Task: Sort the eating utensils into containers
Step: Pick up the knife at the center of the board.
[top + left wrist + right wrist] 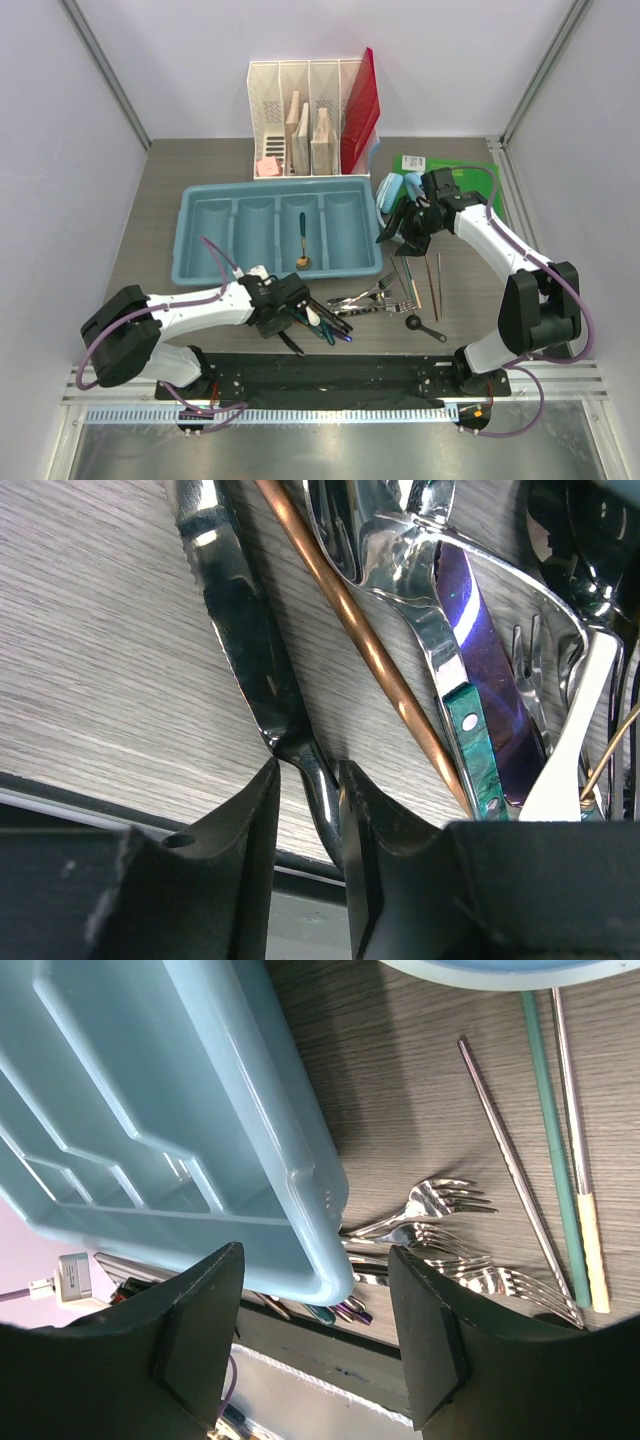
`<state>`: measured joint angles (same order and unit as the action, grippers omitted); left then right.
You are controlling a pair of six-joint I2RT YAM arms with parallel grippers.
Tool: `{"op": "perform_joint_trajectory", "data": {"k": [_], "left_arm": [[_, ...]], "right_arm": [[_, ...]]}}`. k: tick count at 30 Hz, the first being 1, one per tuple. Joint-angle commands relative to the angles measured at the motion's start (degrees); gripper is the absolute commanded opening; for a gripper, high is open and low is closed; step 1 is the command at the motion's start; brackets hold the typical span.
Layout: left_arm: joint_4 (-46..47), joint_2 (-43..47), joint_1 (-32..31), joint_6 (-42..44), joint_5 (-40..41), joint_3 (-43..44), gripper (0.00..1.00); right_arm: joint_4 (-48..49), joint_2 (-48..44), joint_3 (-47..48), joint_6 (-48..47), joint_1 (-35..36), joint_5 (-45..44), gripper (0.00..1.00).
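Note:
A dark knife [240, 630] lies on the table beside a copper chopstick [350, 630], a green-handled utensil [475, 750] and silver forks. My left gripper [308, 780] [297, 318] straddles the dark knife's narrow neck. One finger touches it and a slim gap shows on the other side. The light blue tray [190, 215] holds one gold-bowled spoon [302, 245] in its third compartment. My right gripper [315, 1260] [395, 228] hangs open and empty above the tray's right end [300, 1140]. Forks [440, 1200] [375, 295] and chopsticks [510, 1160] [432, 280] lie right of the tray.
A white slotted organizer [300, 120] with a red folder [358, 110] stands behind the tray. Light blue headphones [395, 190] and a green pad [470, 178] sit at the back right. A small black spoon [425, 327] lies near the front. The black mounting strip [330, 375] lines the near edge.

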<state>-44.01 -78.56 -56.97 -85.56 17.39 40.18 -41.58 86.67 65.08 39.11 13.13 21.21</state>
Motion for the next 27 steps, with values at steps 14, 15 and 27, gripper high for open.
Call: {"op": "perform_joint_trajectory", "data": {"k": [14, 15, 27], "left_arm": [[-1.61, -1.58, -0.25, 0.83, 1.16, -1.25, 0.49], [-1.35, -2.29, -0.33, 1.53, 1.07, -0.90, 0.46], [1.22, -3.62, -0.25, 2.15, -1.92, -2.83, 0.00]], "right_arm": [[2.47, -1.07, -0.74, 1.14, 0.15, 2.17, 0.65], [2.38, -1.07, -0.74, 1.23, 0.15, 2.17, 0.65], [2.91, -0.10, -0.83, 1.40, 0.15, 2.69, 0.65]]}}
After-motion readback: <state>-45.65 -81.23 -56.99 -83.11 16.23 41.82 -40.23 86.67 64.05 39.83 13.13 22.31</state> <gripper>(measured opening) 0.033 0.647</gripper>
